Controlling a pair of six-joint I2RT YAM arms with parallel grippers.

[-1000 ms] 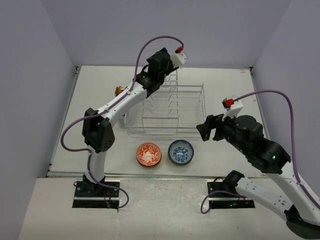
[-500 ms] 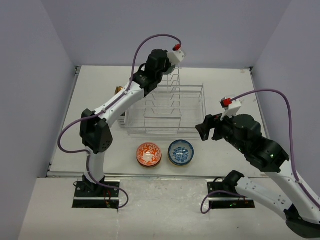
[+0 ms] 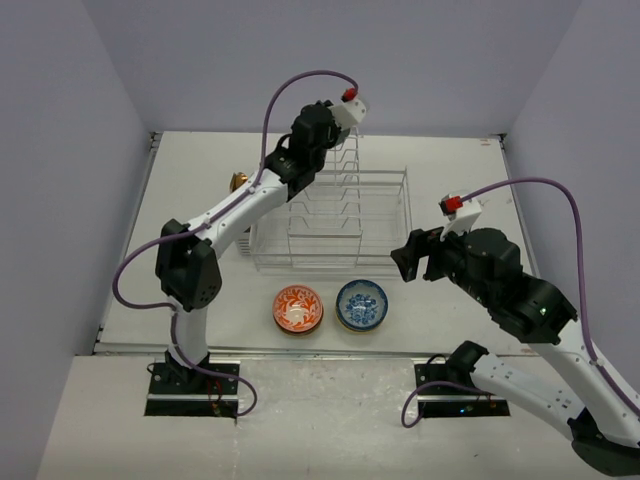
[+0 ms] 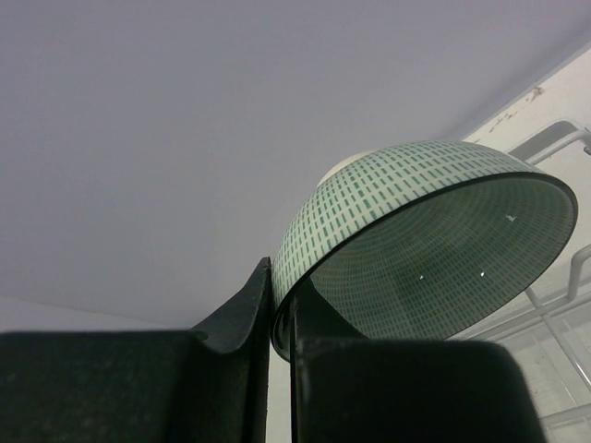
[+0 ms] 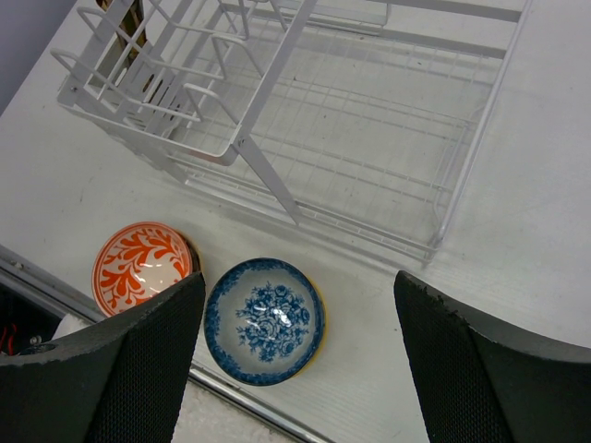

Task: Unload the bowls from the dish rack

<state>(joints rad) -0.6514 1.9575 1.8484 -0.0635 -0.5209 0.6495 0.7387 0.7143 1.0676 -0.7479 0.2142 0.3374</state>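
My left gripper is shut on the rim of a pale green bowl with a green dash pattern and holds it tilted in the air. In the top view this gripper is high over the far left end of the white wire dish rack. An orange patterned bowl and a blue-and-white floral bowl sit on the table in front of the rack. My right gripper is open and empty, off to the right of and behind the blue bowl, with the orange bowl farther left. The rack's basket holds no bowl that I can see.
A gold object sits left of the rack behind my left arm. A dark edge shows under the orange bowl and a yellow edge under the blue bowl. The table's near edge runs just below the two bowls.
My left gripper has risen and shifted slightly back over the rack's far end with the green bowl in it. The right arm has barely moved.
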